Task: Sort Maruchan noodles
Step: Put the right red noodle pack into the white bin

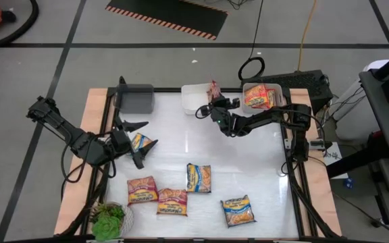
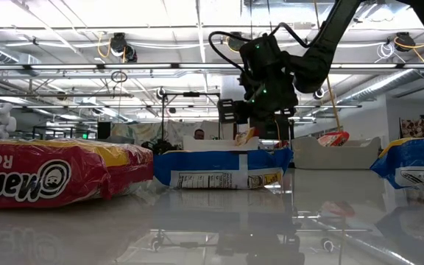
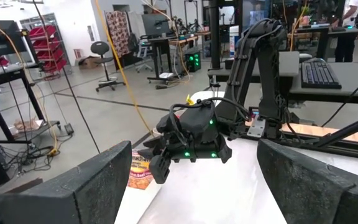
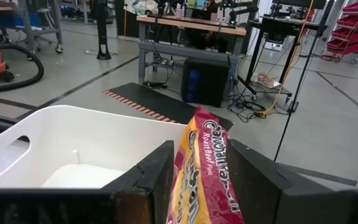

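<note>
My right gripper (image 1: 213, 101) is shut on a red-and-yellow noodle packet (image 1: 214, 88) above the right-hand rim of the middle white bin (image 1: 193, 98). The wrist view shows the packet (image 4: 207, 162) upright over the bin (image 4: 73, 143). My left gripper (image 1: 150, 133) is wide open at the table's left. Its fingers hang well above a blue-and-yellow packet (image 1: 140, 142) lying flat; they do not touch it. Two red packets (image 1: 142, 189) (image 1: 172, 201) and two blue-and-yellow ones (image 1: 198, 177) (image 1: 238, 210) lie flat near the front. My right gripper pinches the red packet's two flat faces (image 4: 197, 186) between its two fingers. The packet's top end (image 4: 207, 127) sticks out past the fingertips. The fingers come roughly level from the table's right. The packet stands on edge, lifted clear above the white bin.
A grey bin (image 1: 135, 98) stands at the far left. A second white bin (image 1: 275, 91) at the far right holds an orange packet (image 1: 258, 98). A green plant (image 1: 108, 220) sits at the front left corner. The table's middle (image 1: 215, 145) is bare.
</note>
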Tool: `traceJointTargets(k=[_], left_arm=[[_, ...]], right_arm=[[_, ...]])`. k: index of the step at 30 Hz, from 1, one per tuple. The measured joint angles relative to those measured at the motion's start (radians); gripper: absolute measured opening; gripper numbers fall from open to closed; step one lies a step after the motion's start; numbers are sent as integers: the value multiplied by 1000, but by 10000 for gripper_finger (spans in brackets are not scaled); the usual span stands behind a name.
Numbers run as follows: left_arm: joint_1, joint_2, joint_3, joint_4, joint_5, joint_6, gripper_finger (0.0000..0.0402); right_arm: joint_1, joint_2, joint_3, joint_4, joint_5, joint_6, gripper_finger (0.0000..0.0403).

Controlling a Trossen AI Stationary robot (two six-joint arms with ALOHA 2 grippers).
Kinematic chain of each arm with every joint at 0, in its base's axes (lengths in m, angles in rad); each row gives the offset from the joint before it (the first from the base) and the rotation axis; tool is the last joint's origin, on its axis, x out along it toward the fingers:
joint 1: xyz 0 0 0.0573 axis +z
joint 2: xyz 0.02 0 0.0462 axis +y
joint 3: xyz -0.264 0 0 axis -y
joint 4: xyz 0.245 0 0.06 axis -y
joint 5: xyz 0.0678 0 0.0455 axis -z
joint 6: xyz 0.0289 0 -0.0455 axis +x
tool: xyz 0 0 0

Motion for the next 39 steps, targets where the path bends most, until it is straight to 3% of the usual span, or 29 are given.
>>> traceJointTargets(k=[8,13,16,22,30,36,39], left_arm=[[0,0,0,-22,0,-1,351],[-2,-1,0,-80,6,-38,351],[-3,0,0,-123,53,-74,351],[-28,0,0,-196,88,-188,351],[-106,43,0,-207,146,-253,351],[-153,149,1,-57,222,-211,351],[-150,207,41,-78,303,-253,351]], right_arm=[[46,-66,0,91,-3,-169,141],[128,-168,-5,23,-75,-313,141],[187,-232,-6,-105,-141,-321,141],[283,-324,-7,-339,-378,-226,141],[413,-310,-7,-367,-680,-202,141],[498,-316,-8,-394,-710,-366,141],[511,-320,-8,-409,-709,-400,141]])
